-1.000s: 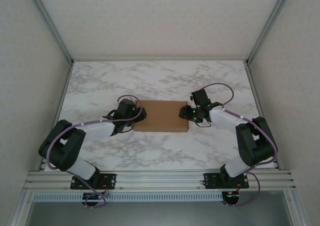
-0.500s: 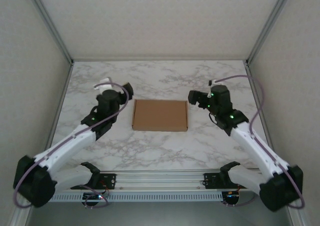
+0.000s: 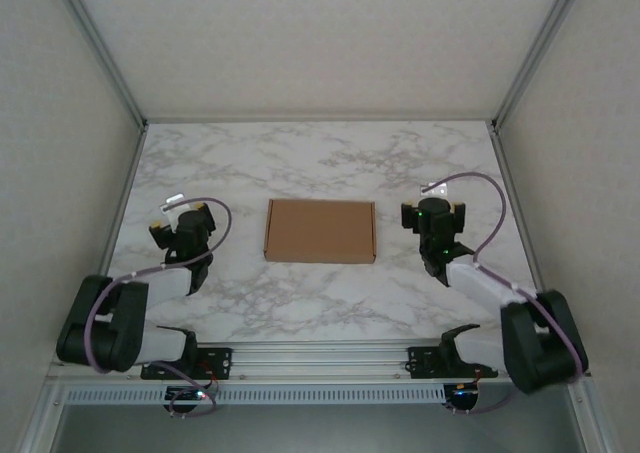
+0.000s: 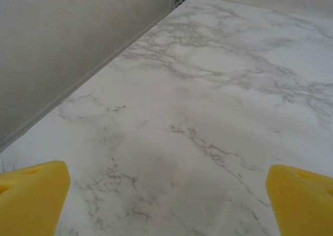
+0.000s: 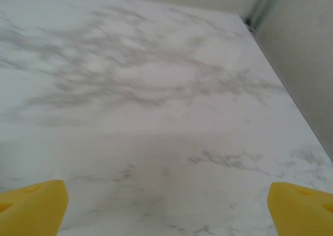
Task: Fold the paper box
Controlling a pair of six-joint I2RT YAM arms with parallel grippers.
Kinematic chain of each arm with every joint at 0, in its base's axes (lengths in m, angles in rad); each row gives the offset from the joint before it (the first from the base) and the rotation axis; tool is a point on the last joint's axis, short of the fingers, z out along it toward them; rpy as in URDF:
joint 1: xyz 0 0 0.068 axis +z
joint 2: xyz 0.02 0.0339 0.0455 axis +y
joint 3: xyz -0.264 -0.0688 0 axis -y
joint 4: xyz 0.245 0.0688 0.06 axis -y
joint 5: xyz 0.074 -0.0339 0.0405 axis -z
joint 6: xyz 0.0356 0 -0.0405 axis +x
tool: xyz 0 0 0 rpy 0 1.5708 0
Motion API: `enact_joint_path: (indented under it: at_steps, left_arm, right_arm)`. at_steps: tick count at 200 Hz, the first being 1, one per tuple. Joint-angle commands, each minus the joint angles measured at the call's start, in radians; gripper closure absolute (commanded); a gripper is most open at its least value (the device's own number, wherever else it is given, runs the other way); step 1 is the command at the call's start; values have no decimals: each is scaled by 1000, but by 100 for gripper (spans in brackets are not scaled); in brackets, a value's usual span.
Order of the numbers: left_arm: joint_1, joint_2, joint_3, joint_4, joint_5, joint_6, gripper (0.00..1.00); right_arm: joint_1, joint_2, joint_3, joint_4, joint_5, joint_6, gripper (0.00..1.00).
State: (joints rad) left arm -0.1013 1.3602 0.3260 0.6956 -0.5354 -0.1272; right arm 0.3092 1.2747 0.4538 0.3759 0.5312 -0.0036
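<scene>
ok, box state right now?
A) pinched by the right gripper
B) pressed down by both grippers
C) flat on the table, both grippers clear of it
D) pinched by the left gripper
C: the paper box lies flat on the table, with the left gripper and right gripper off to either side of it, both open.

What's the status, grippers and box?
Left gripper open, empty, left of box. Right gripper open, empty, right of it. Box shut, flat on table, touching neither. Nothing in the way.
</scene>
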Motion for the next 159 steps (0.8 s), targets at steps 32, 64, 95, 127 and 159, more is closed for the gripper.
enact_joint_path:
  at_steps: [32,64,95,127,159]
  left_arm:
    - [42,121,-101,574,311,146,5]
    - [127,184,-113,630,433,76,0]
    - [142,178,-104,603,463,70,0]
    - [141,179,-99,592,462,70,0]
    - [141,178,-100,597,462,70,0]
  right_arm:
    - [-169,151,-164,546,-169,49,1]
    - [-203,257,-86,495,-363,7,1]
    - [-236,266,-57,445,-433,23,1]
    - [-247,266,-52,436,-451,30,1]
    - [-247,265,-53,438,-450,27,1]
